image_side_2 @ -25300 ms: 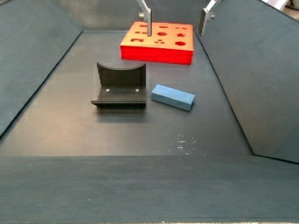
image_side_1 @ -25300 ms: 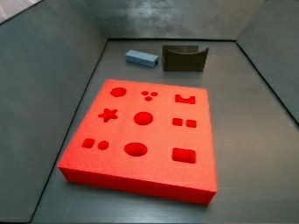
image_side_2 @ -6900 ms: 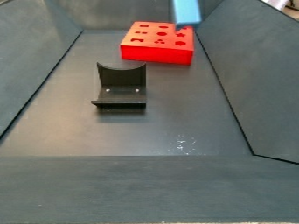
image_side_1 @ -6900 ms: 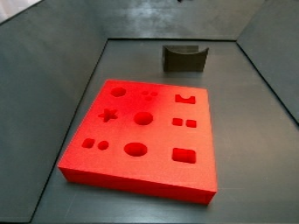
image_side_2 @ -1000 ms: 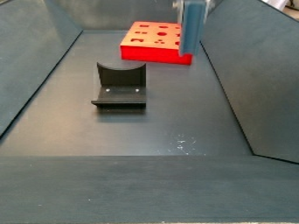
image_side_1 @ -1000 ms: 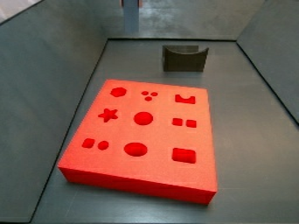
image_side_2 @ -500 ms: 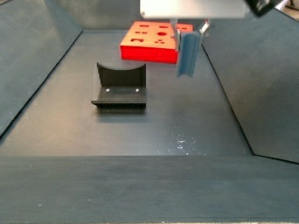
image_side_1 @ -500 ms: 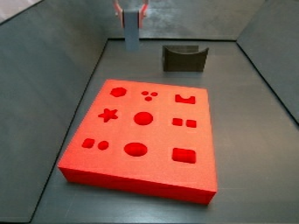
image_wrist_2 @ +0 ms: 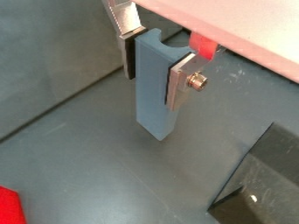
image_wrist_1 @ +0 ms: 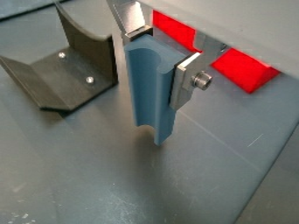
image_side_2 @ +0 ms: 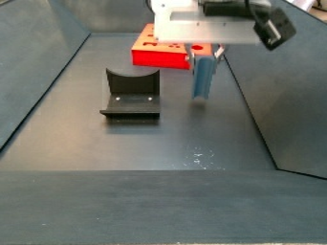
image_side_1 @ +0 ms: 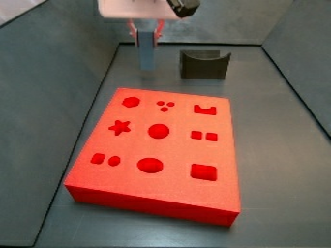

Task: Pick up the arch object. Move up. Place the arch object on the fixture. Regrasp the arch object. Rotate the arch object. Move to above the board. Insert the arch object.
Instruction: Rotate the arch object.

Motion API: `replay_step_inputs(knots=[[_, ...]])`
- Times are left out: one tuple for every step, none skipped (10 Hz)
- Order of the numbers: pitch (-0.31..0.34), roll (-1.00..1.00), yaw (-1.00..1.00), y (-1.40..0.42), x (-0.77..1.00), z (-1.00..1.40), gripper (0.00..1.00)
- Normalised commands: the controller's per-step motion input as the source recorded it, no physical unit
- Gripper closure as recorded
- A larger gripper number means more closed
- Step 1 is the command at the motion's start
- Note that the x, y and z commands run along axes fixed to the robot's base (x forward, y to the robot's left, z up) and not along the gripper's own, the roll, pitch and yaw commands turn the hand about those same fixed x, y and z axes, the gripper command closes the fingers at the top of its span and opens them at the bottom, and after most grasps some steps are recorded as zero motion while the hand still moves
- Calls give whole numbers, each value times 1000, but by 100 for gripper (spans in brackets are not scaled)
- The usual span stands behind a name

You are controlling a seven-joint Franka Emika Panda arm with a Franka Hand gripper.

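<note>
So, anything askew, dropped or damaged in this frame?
Nothing stands out. The claw holds the arch object upright, hanging above the floor clear of the fixture and the board; both sit flat and look undamaged.

**My gripper, pointing down with a block in its jaws**

My gripper (image_wrist_1: 149, 54) hangs from the wrist with its 2 flat silver plate fingers (image_wrist_2: 179, 77) pointing straight down. The jaws are closed against the narrow sides of the small pale blue-grey oblong block (image_wrist_1: 151, 96), the arch object, which stands upright between them with its lower half sticking out below my fingertips. In both wrist views, a screw head shows on the outer face of 1 finger. In both side views my white wrist housing (image_side_2: 205, 26) sits directly above the fingers (image_side_1: 135, 34), and the gripper (image_side_1: 146, 37) holds the block clear of the floor.
</note>
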Motion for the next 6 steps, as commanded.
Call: replay_step_inputs(knots=[[-26,107,6,13,30,-406,100],[-21,115,8,10,31,-332,100],[-9,124,13,5,28,-196,100],[-9,124,13,5,28,-196,100],[-1,119,13,4,14,-200,100],[-2,119,14,0,0,0,0]])
